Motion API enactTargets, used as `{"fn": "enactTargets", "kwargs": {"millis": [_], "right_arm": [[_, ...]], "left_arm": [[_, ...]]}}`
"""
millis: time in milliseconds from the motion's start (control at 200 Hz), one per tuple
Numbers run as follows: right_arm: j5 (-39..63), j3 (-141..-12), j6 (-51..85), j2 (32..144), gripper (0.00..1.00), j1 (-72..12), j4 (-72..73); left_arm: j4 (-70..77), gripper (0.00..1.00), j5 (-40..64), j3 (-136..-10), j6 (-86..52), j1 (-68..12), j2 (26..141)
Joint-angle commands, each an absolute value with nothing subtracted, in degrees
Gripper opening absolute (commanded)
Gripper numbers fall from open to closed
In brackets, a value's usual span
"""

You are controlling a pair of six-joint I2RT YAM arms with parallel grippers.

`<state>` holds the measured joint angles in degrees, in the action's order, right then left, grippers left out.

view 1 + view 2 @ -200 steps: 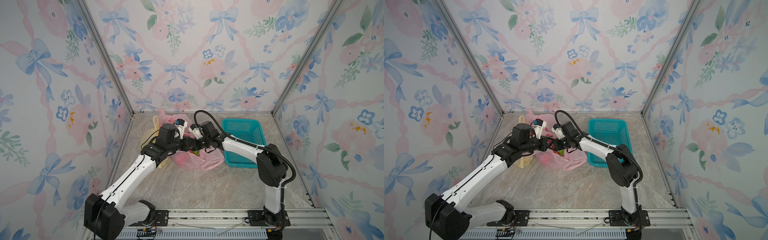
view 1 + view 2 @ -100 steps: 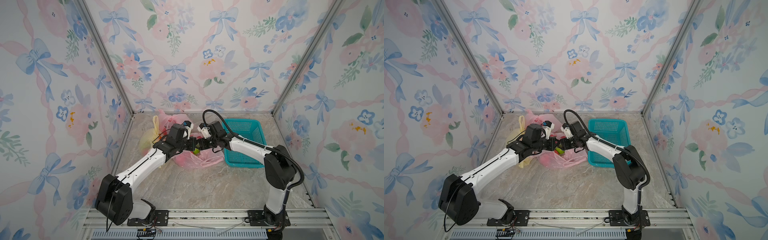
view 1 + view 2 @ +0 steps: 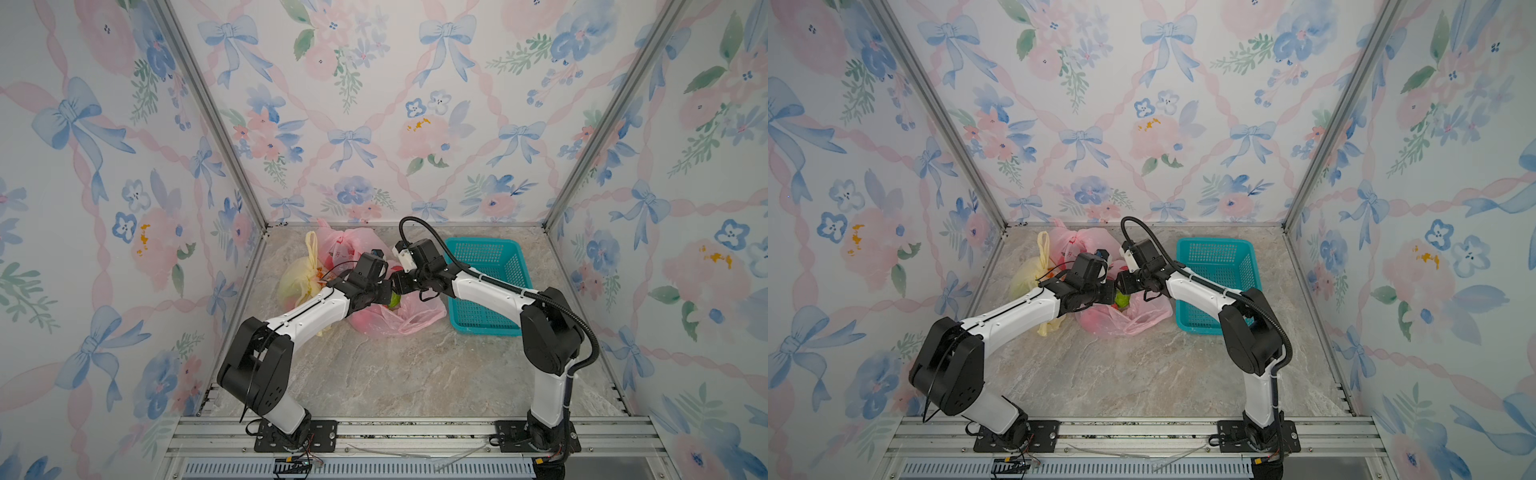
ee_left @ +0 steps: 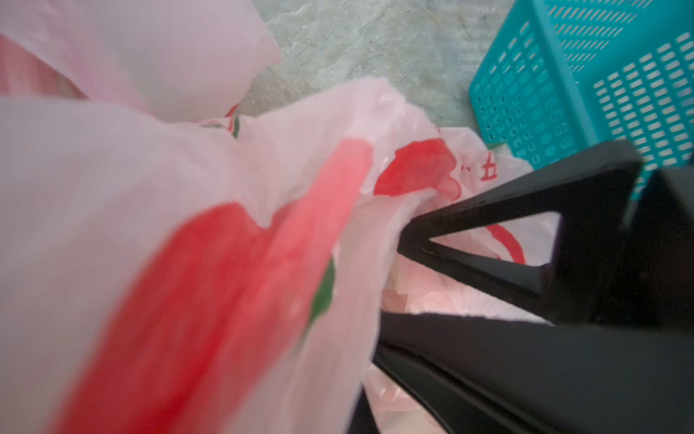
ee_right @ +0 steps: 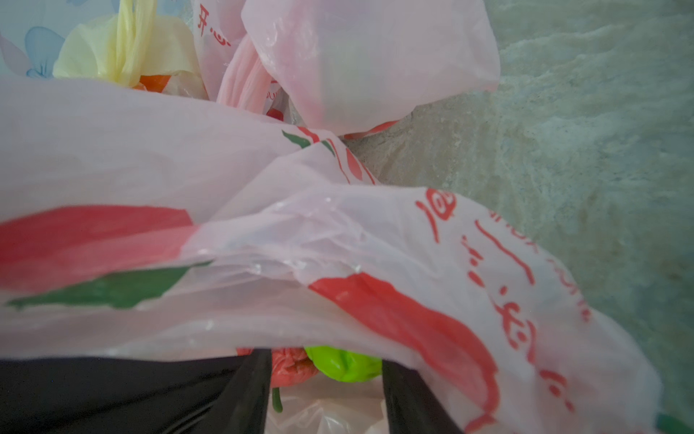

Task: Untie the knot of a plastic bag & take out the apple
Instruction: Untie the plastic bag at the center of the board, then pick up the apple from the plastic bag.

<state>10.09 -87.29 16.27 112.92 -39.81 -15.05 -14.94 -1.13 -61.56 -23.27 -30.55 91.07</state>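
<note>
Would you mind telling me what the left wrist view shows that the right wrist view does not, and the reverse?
Only the left wrist view shows the teal basket clearly. Only the right wrist view shows the yellow bag and a bright green item between black fingers at the bag's mouth. Both show the pink printed bag up close, a second pink bag behind it, and the marble tabletop.

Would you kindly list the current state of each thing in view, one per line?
Left gripper: shut on pink bag's edge.
Right gripper: part open above the green apple.
Pink bag: untied, mouth open.
Green apple: inside the bag.
Yellow bag: knotted.
Teal basket: upright, empty.
</note>
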Motion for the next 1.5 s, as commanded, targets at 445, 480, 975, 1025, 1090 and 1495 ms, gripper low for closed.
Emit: {"fn": "enactTargets", "kwargs": {"millis": [445,480,975,1025,1090,1495], "right_arm": [[1.85,-93.27,13.89,120.03,0.55,-36.92,-26.73],[1.99,-93.01,13.89,120.00,0.55,-36.76,-26.65],[8.66,-87.75,7.85,112.85,0.68,-42.38,-20.07],[8.14,-87.77,8.08,112.92,0.70,-42.81,-19.79],[7.69,-88.13,8.17,113.31,0.72,-43.19,-19.75],[3.51,-97.21,8.78,120.93,0.74,-42.81,-26.34]], "left_arm": [[-16.56,0.00,1.53,-47.59,-23.26,-22.17,84.84],[-16.61,0.00,2.25,-46.88,-23.67,-22.21,84.67],[-12.87,0.00,4.89,-47.93,-24.74,-25.92,85.74],[-12.61,0.00,5.00,-48.41,-24.61,-26.18,86.06],[-12.56,0.00,5.19,-48.60,-24.52,-26.28,86.30],[-12.48,0.00,5.28,-48.25,-24.04,-26.19,84.64]]}}
